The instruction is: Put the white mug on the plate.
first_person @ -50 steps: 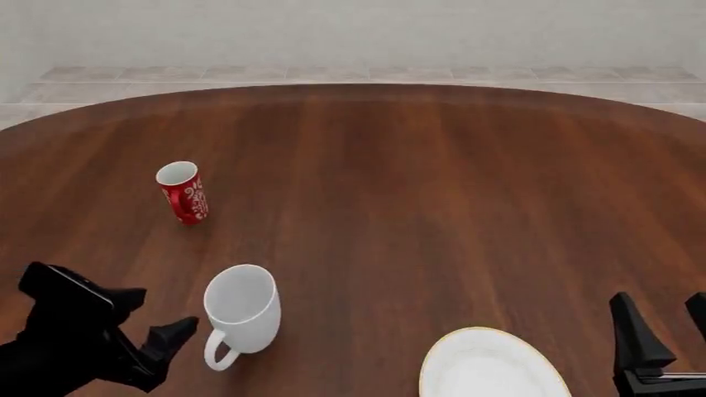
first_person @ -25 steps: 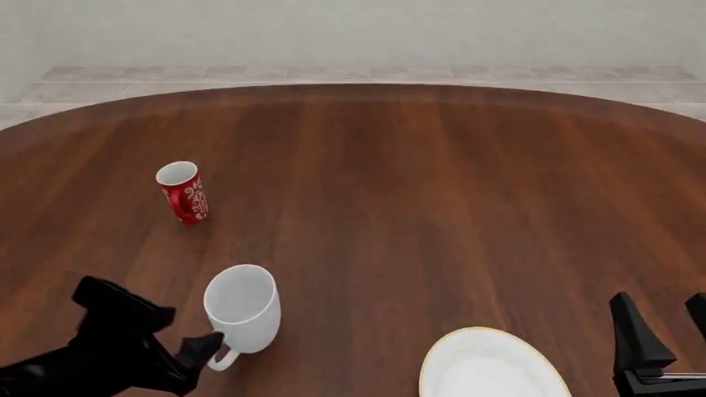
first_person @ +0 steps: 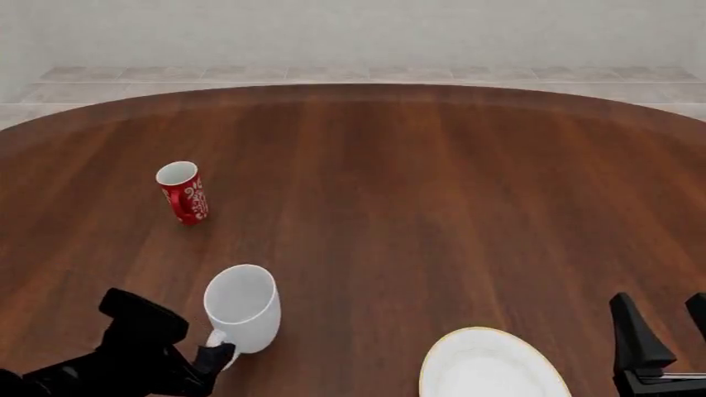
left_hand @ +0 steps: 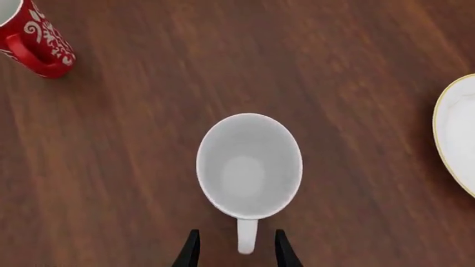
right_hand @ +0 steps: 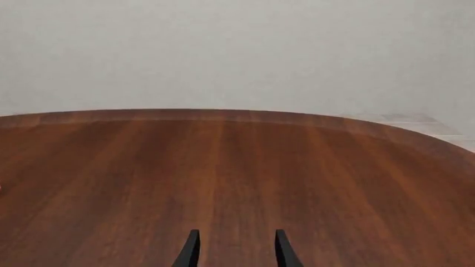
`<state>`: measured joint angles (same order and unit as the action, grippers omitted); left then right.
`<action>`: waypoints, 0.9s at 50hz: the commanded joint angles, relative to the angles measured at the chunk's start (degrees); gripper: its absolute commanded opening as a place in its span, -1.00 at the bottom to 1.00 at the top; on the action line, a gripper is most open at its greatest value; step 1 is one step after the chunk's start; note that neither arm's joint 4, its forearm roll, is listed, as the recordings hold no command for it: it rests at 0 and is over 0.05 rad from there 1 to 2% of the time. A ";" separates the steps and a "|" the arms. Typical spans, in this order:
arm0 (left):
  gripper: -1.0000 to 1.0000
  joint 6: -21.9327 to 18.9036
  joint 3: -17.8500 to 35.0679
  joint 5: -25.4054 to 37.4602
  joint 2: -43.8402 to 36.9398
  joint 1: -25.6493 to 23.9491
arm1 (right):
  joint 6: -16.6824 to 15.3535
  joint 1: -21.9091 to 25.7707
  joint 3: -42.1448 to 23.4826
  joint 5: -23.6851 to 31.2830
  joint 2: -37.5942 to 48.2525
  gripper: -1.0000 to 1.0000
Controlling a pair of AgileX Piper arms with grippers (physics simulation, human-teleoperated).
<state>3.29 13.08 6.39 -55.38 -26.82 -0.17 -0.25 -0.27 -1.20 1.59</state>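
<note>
The white mug [first_person: 241, 306] stands upright on the wooden table [first_person: 441, 207], near its front edge and left of centre. It is plain, glossy ceramic with a round mouth, and its loop handle [left_hand: 247, 235] points back toward the left gripper [left_hand: 236, 256]. In the left wrist view the two dark fingertips [left_hand: 190, 253] sit either side of the handle with a gap on each side, so the jaws are spread and hold nothing. In the front view the black left arm comes in low from the left, its tip just at the handle.

The plate [first_person: 491, 364] lies flat to the right of the mug, apart from it, partly cut off by the front edge of the view. It is round and white with a thin gold rim.

Farther back and to the left stands a smaller red mug [first_person: 183, 192] with a white swirling pattern; no words can be read on it.

The right gripper [first_person: 659, 331] sits at the far right beside the plate, fingers parted, empty, pointing across the bare, dark, streaked wood grain.
</note>
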 commanded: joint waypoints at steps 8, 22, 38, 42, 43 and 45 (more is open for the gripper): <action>1.00 6.11 -1.17 -4.35 -5.16 -2.68 | 0.01 0.00 0.00 0.01 -0.01 1.00; 1.00 5.28 -2.39 -8.66 -8.79 -2.58 | -0.01 0.01 0.00 -0.01 0.02 1.00; 1.00 5.28 -4.06 -13.81 -13.56 -2.25 | -0.01 0.00 0.00 0.00 -0.01 1.00; 1.00 5.29 -4.38 -15.36 -15.08 -2.02 | -0.01 0.00 0.00 0.01 -0.02 1.00; 1.00 5.19 -4.38 -15.37 -15.10 -2.02 | 0.01 0.01 0.00 0.00 0.00 1.00; 1.00 5.11 -4.45 -15.63 -15.37 -1.90 | -0.02 0.00 0.00 0.00 0.01 1.00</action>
<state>8.52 9.35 -6.59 -68.25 -29.05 -0.17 -0.25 -0.27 -1.19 1.59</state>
